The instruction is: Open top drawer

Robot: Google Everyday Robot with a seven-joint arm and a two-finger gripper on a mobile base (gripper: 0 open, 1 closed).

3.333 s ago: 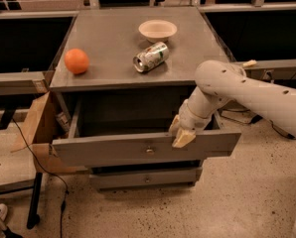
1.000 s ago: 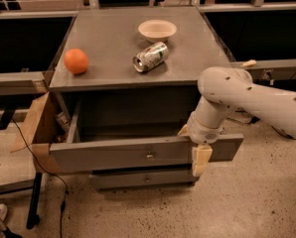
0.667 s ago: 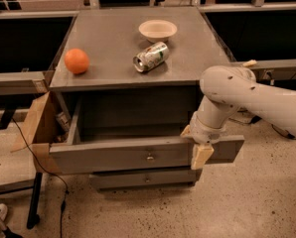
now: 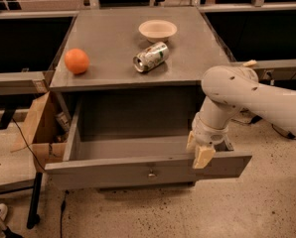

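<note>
The top drawer stands well out from under the grey surface, its deep box open to view and its knob facing front. The hand sits at the top edge of the front panel, right of the knob. Whether it is clenched on the panel or released, I cannot tell. The opening looks all but done. The next move likely calls for lifting the hand clear without nudging the drawer back.
</note>
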